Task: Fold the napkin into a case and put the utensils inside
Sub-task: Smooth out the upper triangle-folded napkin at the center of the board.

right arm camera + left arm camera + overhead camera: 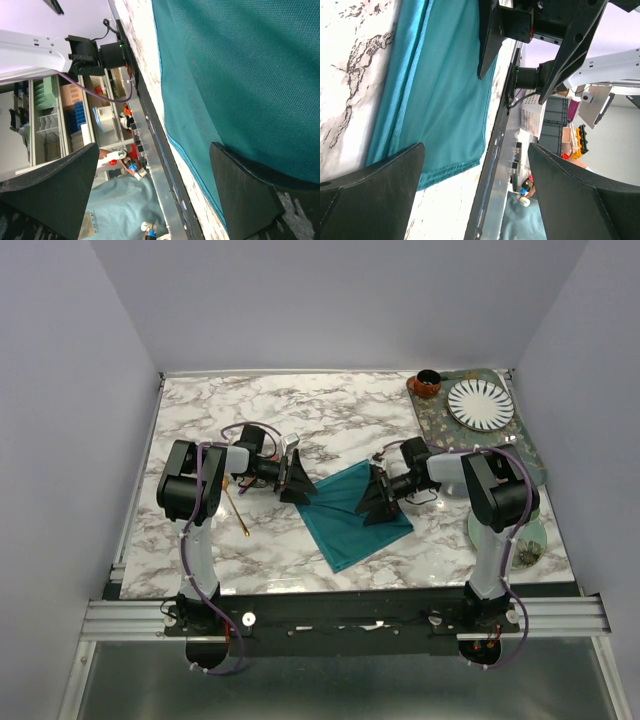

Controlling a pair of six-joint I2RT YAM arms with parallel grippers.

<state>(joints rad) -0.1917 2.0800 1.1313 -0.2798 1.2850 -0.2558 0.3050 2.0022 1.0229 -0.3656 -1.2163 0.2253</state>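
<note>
The teal napkin (355, 512) lies flat on the marble worktop (300, 410), between the two arms. Both sets of jaws are wide open and hold nothing, one at each side of the cloth. The gold utensil (238, 510) lies by the left arm.

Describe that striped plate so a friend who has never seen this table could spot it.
On the marble table, find the far right corner, where a dark patterned mat lies. The plate sits on it, right of a small brown bowl. It alone is white with dark lines fanning out from its centre; the saucer toward the near edge is pale green.
</note>
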